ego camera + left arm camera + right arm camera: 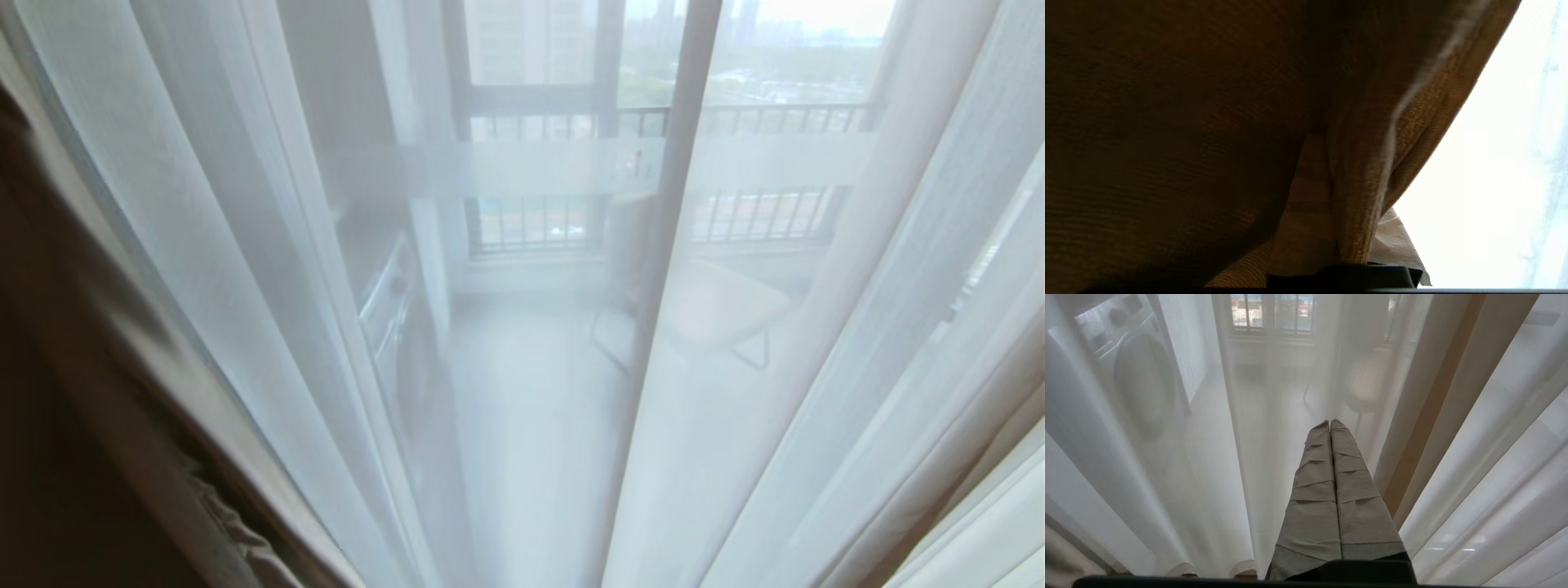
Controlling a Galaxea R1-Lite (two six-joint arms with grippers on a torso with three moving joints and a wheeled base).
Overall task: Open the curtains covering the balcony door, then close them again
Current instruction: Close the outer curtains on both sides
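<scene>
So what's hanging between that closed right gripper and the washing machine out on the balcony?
Only the sheer white curtain. In the right wrist view, the right gripper points at it with fingers pressed together, and the washing machine shows hazily through the fabric.

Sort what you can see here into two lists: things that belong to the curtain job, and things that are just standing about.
Belongs to the job:
- thick beige curtain, pinched in the left hand
- white sheers
- balcony door behind the sheers
- right hand, shut and empty

Just standing about:
- washing machine
- chair
- balcony railing
</scene>
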